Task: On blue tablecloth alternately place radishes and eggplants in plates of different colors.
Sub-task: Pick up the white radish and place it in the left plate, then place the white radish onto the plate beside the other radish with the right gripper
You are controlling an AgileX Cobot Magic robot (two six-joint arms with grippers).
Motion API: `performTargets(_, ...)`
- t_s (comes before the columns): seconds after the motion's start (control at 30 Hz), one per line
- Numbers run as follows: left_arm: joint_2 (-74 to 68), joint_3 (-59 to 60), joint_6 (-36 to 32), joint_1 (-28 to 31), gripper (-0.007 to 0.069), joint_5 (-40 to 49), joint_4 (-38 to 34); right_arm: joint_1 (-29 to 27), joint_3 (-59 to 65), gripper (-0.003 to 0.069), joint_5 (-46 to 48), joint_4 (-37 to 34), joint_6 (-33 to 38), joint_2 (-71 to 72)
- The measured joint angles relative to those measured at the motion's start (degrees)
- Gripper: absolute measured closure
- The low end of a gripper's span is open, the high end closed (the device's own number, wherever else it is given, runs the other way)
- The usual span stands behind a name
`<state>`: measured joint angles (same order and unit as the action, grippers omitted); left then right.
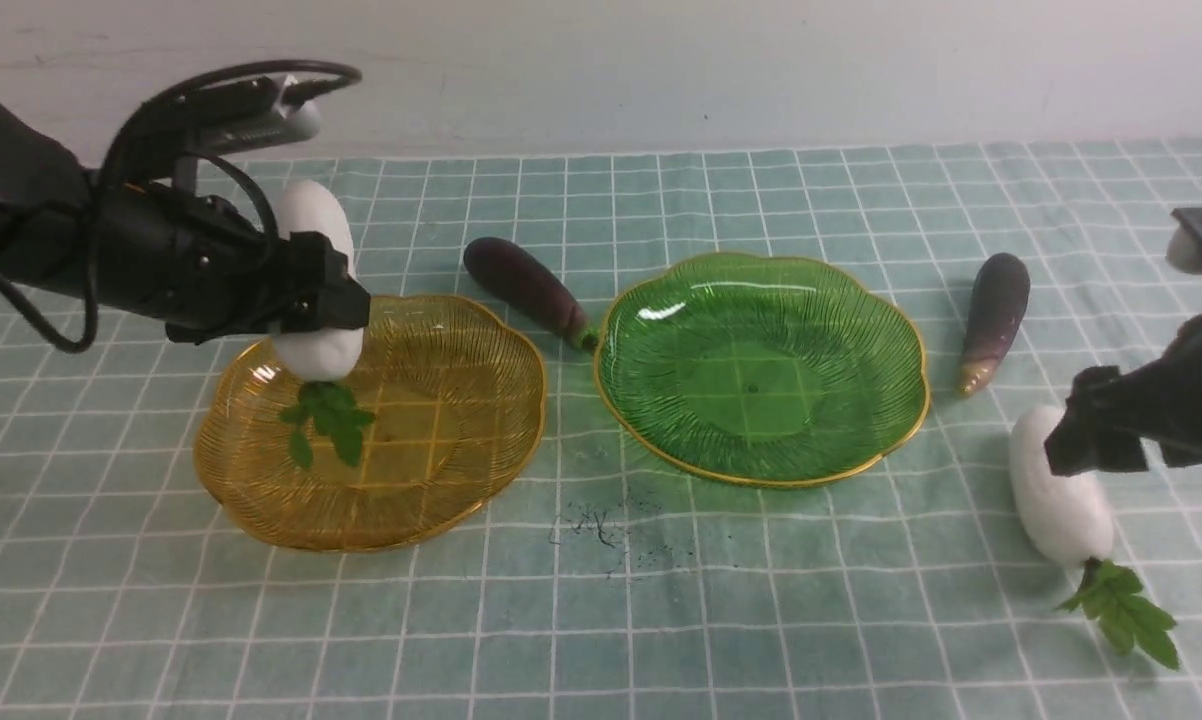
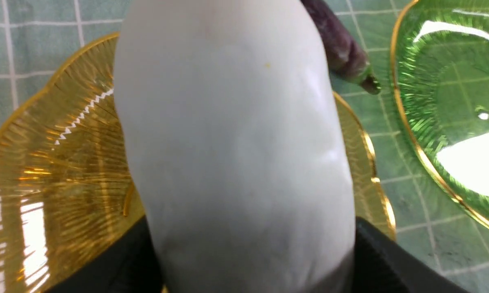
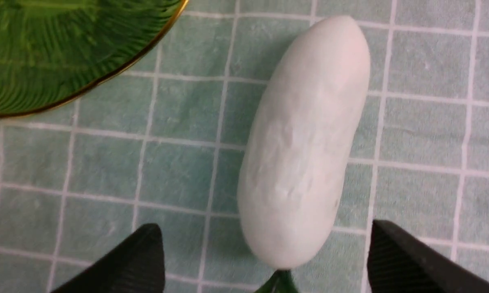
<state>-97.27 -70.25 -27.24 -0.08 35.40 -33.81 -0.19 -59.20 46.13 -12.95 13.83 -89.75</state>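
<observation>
My left gripper [image 1: 326,295] is shut on a white radish [image 1: 313,220], held upright above the amber-yellow plate [image 1: 461,440], green leaves [image 1: 326,420] hanging over the dish. In the left wrist view the radish [image 2: 232,142] fills the frame between the black fingers [image 2: 391,260]. The green plate [image 1: 761,365] is empty. One dark purple eggplant [image 1: 526,285] lies between the plates, another [image 1: 996,315] to the right of the green plate. My right gripper [image 3: 265,256] is open above the second radish [image 3: 305,138], which lies on the blue tablecloth [image 1: 601,620] and also shows in the front view [image 1: 1056,500].
A small dark smudge [image 1: 601,525] marks the cloth in front of the plates. A pale wall [image 1: 661,70] runs behind the table. The green plate's rim [image 3: 106,75] shows near the second radish in the right wrist view.
</observation>
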Motion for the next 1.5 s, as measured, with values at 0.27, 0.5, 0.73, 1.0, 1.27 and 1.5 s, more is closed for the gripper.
performTargets(0.27, -7.84, -0.3, -0.24, 0.0, 0.0139, -2.66, -0.11, 0.0, -5.1, -0.0011, -1.69, 0.3, -2.71, -13.69)
performTargets(0.5, -7.97, -0.47, -0.34, 0.0, 0.0088, -3.06, 0.73, 0.0, -6.16, 0.0196, 0.57, 1.79, -6.46, -15.09)
performTargets(0.73, -7.5, -0.47, -0.34, 0.0, 0.003, -2.41, 2.69, 0.0, -12.32, 0.0193, 9.17, 1.97, -8.35, -11.0)
performTargets(1.0, 2.01, -3.04, 0.02, 0.0, 0.0204, -0.05, 3.73, 8.95, -21.8, 0.0193, 7.97, -19.36, 1.18, -4.35)
performTargets(1.27, 16.26, -3.92, 3.87, 0.0, 0.0622, 8.5, 8.31, 26.24, -37.82, 0.0193, 3.85, -28.2, 3.55, -21.68)
performTargets(1.5, 19.73, -3.92, 11.77, 0.0, 0.0632, 16.59, 15.18, 32.35, -56.14, 0.0193, 3.12, -29.07, -3.52, -40.92)
